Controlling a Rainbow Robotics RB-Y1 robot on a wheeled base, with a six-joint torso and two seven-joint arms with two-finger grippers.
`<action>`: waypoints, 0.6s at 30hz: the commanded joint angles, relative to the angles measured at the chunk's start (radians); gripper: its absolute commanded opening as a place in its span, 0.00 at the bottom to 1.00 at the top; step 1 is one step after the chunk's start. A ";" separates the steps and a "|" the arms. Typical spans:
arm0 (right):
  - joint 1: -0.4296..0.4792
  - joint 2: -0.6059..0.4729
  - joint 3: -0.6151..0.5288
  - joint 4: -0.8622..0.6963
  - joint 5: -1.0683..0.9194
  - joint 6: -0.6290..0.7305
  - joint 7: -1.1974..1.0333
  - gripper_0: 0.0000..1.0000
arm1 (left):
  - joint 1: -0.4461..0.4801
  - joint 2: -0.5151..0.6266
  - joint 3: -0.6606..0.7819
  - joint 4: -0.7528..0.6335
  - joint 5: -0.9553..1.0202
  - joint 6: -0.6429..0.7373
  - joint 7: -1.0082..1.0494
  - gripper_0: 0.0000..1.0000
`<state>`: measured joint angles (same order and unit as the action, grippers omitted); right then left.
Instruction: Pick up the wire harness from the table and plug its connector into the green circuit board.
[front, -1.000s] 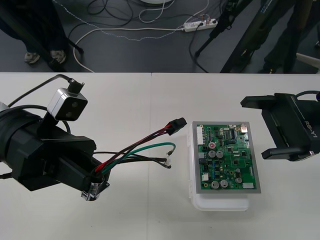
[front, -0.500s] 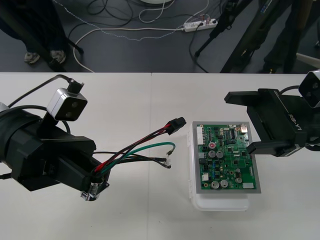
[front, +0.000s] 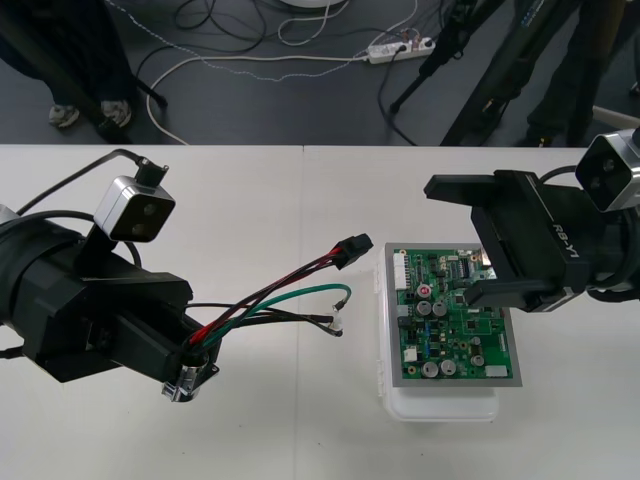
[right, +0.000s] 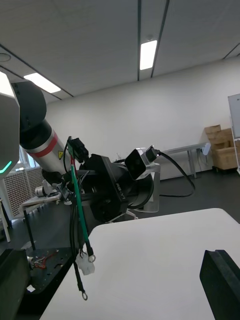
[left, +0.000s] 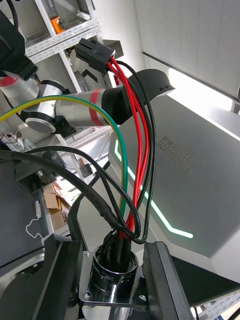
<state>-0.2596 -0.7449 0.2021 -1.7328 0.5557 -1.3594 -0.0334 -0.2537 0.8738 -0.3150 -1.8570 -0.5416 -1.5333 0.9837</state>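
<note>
Pale table (front: 250, 200) below, and the pick-up looks done: the left gripper (front: 192, 366) is clamped on the wire harness (front: 250, 305) at its round metal socket (left: 111, 282), well to the left of the board. From that grip the red, black and green wires arch up and across. The black plug (front: 355, 248) hangs free at their far end, just beside the upper left corner of the green circuit board (front: 450, 320) but apart from it. Nothing is plugged in yet. The board sits on its white base (front: 440, 405).

Over on the other side, the right gripper (front: 450, 240) hovers above the board's far right corner, fingers (front: 505, 293) spread wide and holding nothing. In its wrist view the harness dangles ahead of it, plug uppermost.

So what's left, by the look of it, is the harder half: get hold of the plug end, line it up and seat it. That is probably a job for the empty right gripper.

Now the unknowns. Which connector on the board takes the plug can't be made out. The right gripper covers the board's far right corner. The left arm runs off the edge, and the green wire's loose end hangs clear of the table.
</note>
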 joint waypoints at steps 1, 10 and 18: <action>-0.030 0.018 0.046 -0.062 -0.037 0.039 -0.051 1.00 | 0.011 -0.018 0.010 -0.030 0.020 -0.038 0.000 0.00; -0.029 0.036 0.072 -0.119 -0.043 0.114 -0.062 1.00 | 0.013 -0.016 0.014 -0.028 0.022 -0.038 0.001 0.00; -0.030 0.067 0.088 -0.160 -0.049 0.166 -0.080 1.00 | 0.011 -0.016 0.014 -0.030 0.023 -0.038 0.001 0.00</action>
<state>-0.2604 -0.7036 0.2694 -1.8493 0.5234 -1.2098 -0.0731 -0.2536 0.8735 -0.3149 -1.8570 -0.5377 -1.5333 0.9837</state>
